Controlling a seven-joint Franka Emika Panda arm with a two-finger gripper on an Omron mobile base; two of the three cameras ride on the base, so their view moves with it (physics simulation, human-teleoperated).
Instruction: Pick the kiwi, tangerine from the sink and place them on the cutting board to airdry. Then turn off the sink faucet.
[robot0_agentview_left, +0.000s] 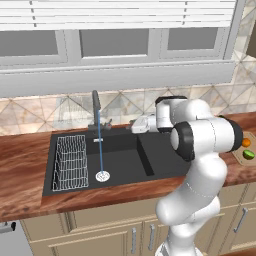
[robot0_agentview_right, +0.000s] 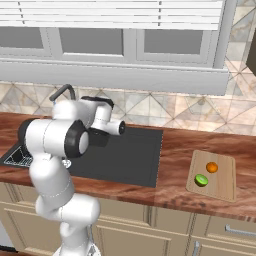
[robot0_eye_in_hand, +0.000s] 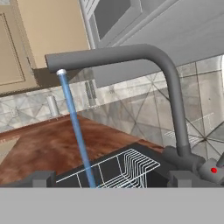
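Open gripper (robot0_eye_in_hand: 109, 178) faced the running faucet (robot0_eye_in_hand: 168, 83) over the sink (robot0_agentview_left: 125, 162); kiwi (robot0_agentview_right: 201, 180) and tangerine (robot0_agentview_right: 212, 167) lay on the board (robot0_agentview_right: 225, 187).

Even, soft light fills the kitchen, bright and flat, with no clear source. The sink (robot0_agentview_left: 125, 160) basin is the darkest spot, its black walls swallowing detail. Faint sheen lies on the wood counter (robot0_agentview_right: 175, 165). Shadows are weak. Edges look slightly jagged and coarse, yet nothing is blurred or bent.

Black sink (robot0_agentview_left: 125, 155), orange tangerine (robot0_agentview_right: 212, 167), lime-green kiwi (robot0_agentview_right: 201, 180), tan cutting board (robot0_agentview_right: 223, 187)
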